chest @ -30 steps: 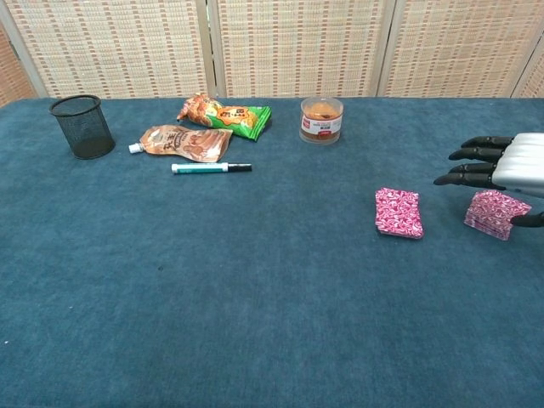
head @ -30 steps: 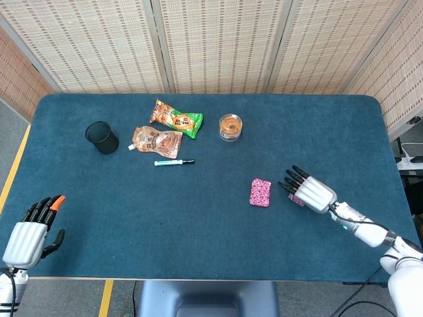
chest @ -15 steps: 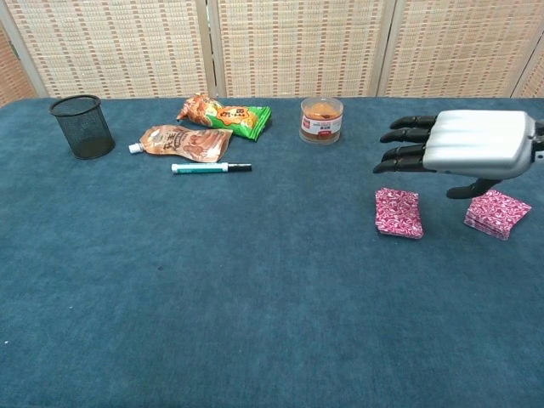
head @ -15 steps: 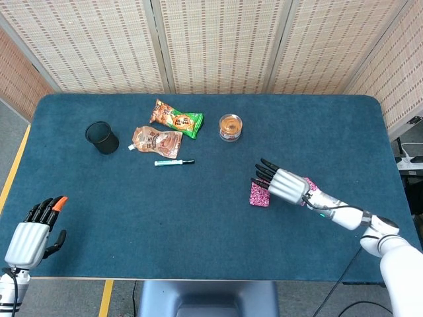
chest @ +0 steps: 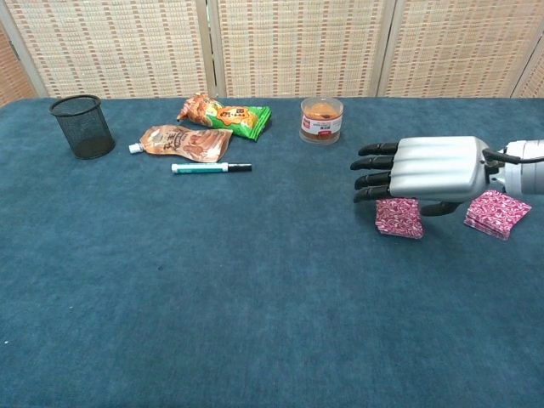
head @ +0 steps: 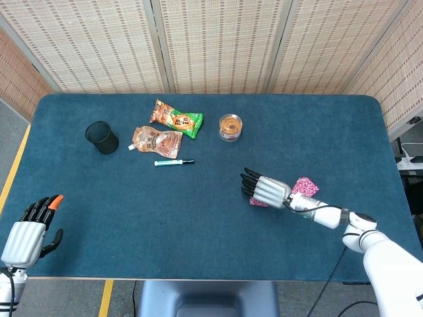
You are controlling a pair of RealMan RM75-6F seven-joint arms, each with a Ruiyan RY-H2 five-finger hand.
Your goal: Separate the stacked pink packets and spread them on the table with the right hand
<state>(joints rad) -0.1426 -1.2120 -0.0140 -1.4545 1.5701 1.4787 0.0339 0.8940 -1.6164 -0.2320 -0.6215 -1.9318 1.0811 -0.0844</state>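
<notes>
We note the right hand (chest: 422, 170) hovering flat over one pink packet (chest: 399, 218), fingers straight and apart, holding nothing; the packet lies under the palm. A second pink packet (chest: 495, 212) lies on the table (chest: 255, 297) behind the wrist, well apart from the first. Beyond the first packet: a jar (chest: 321, 120); further off, a pen (chest: 211, 168), two snack pouches (chest: 183, 142), a mesh cup (chest: 82, 127). Left hand (head: 30, 230) at the table's near edge, fingers loosely apart, empty.

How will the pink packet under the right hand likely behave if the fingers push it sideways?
The pink packet lies flat and thin, so it probably slides rather than tips or rolls. It looks light, and the table looks carpet-like, which may drag on it. The right hand hovers over it.
</notes>
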